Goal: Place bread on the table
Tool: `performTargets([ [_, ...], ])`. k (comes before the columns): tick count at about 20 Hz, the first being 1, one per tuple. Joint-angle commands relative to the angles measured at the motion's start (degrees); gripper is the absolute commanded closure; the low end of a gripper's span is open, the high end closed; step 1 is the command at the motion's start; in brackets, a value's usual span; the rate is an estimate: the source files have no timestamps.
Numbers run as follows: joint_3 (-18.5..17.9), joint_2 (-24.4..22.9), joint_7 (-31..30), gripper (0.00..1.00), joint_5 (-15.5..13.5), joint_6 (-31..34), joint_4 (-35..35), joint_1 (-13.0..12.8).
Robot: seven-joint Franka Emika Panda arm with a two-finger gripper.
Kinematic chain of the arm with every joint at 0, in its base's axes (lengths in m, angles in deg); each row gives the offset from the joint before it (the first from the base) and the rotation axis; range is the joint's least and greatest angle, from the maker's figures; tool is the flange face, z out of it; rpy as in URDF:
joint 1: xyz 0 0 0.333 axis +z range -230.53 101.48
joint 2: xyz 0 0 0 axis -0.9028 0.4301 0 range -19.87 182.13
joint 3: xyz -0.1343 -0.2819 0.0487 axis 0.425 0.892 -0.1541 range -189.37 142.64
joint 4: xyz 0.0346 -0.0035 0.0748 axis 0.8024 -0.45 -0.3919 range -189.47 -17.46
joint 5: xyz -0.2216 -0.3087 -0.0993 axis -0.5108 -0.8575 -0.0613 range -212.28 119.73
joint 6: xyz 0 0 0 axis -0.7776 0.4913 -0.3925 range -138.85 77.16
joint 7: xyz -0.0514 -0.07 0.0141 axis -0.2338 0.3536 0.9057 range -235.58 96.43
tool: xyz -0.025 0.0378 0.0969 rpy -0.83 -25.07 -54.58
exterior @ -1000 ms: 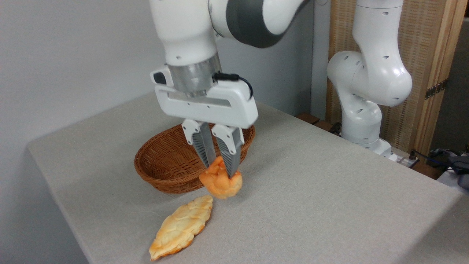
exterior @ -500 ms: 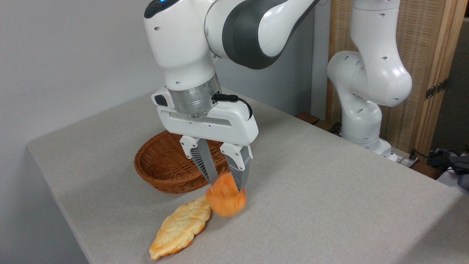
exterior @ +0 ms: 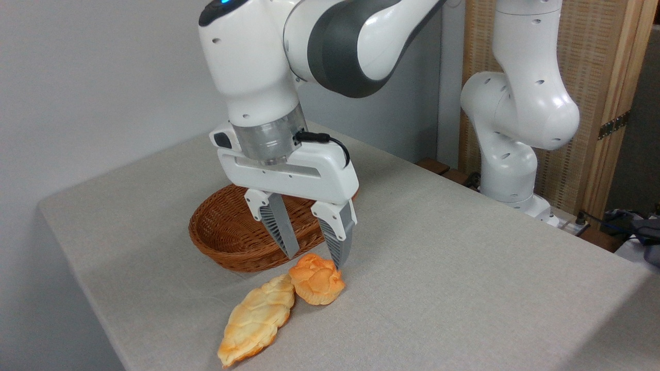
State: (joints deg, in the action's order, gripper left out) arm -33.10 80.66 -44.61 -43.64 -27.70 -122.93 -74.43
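Observation:
The bread [exterior: 316, 279], a small orange-golden knotted bun, rests on the grey-beige table [exterior: 454, 268] just in front of the wicker basket. My gripper [exterior: 315, 260] hangs directly above it, open, with its two ribbed fingers spread wider than the bun's top and nothing held between them. The right fingertip sits close to the bun's upper right edge. The bun touches the end of the flat braided loaf beside it.
A brown oval wicker basket [exterior: 232, 232] stands behind the gripper. A pale-golden leaf-shaped loaf [exterior: 256, 319] lies near the table's front left edge. The arm's white base [exterior: 508, 154] rises at the back right, with cables beyond the table's right edge.
The gripper came down with the bun, then opened; the bun now lies on the table. The loaf has shifted slightly.

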Motion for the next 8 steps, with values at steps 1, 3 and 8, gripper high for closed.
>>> performTargets([
  [1,3.3,-0.75,0.61,0.0,-1.93,-0.03,4.43,-0.2],
  [3,4.63,-0.84,0.26,0.0,-2.02,0.05,6.19,-0.2],
  [8,6.04,-2.16,0.43,0.0,-2.11,0.14,6.28,-0.29],
])
